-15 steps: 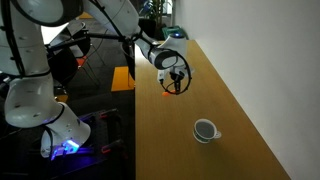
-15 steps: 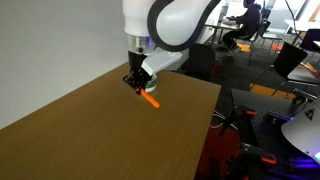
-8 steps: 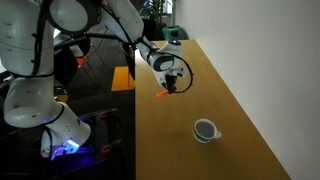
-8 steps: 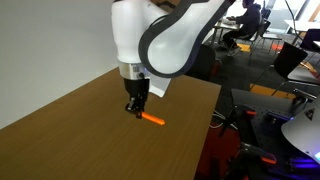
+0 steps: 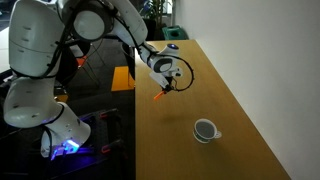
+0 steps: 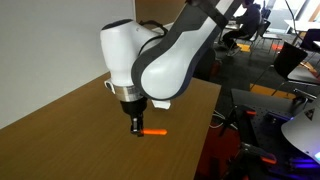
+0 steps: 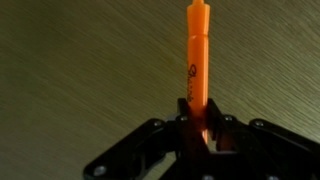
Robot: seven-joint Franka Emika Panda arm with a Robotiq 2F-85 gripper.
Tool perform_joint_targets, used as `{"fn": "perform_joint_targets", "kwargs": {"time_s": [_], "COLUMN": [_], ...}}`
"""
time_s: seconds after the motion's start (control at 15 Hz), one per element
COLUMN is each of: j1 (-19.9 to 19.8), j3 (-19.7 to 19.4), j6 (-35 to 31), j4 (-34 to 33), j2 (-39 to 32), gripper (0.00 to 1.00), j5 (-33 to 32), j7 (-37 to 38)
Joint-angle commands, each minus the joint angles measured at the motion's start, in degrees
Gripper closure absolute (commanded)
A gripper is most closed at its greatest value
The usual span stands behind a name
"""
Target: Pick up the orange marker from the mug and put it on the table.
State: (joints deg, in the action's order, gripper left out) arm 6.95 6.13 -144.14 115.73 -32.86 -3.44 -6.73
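In the wrist view, the gripper point(image 7: 200, 122) is clenched on one end of the single orange marker point(image 7: 198, 55), just over the table point(image 7: 80, 70). A small dark print on the marker's barrel reads "Sharpie". In an exterior view, one mug point(image 5: 206, 130) stands well apart.

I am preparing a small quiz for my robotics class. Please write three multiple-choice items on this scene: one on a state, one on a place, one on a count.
1. The mug on the table stands: A upright; B on its side; C upside down.
2. The orange marker is: A inside the mug; B in the pincer; C on the floor.
3. Mugs in view: A one; B two; C three.

Key: 1 A, its opening faces up. 2 B, the wrist view shows the pincer clamped on it. 3 A, only one is seen.
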Motion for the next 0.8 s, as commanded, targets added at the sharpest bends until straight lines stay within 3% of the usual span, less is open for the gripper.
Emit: {"fn": "perform_joint_targets", "kwargs": {"time_s": [0.0, 0.07, 0.13, 0.2, 0.33, 0.73], "j1": [0.17, 0.46, 0.82, 1.11, 1.45, 1.81], "j3": [0.78, 0.73, 0.58, 0.44, 0.43, 0.48], "j6": [3.72, 4.1, 4.39, 4.18, 4.21, 4.64], "j4": [-3.08, -3.4, -3.72, -3.96, -4.57, -5.04], "j2": [-2.24, -2.68, -3.13, -3.58, -4.49, -5.05], "gripper": [0.95, 0.94, 0.81, 0.57, 0.47, 0.03], "j5": [-2.16, -2.93, -3.87, -4.83, -6.21, -6.99], "j7": [-3.98, -4.58, -4.98, -5.19, -5.24, -4.71]}}
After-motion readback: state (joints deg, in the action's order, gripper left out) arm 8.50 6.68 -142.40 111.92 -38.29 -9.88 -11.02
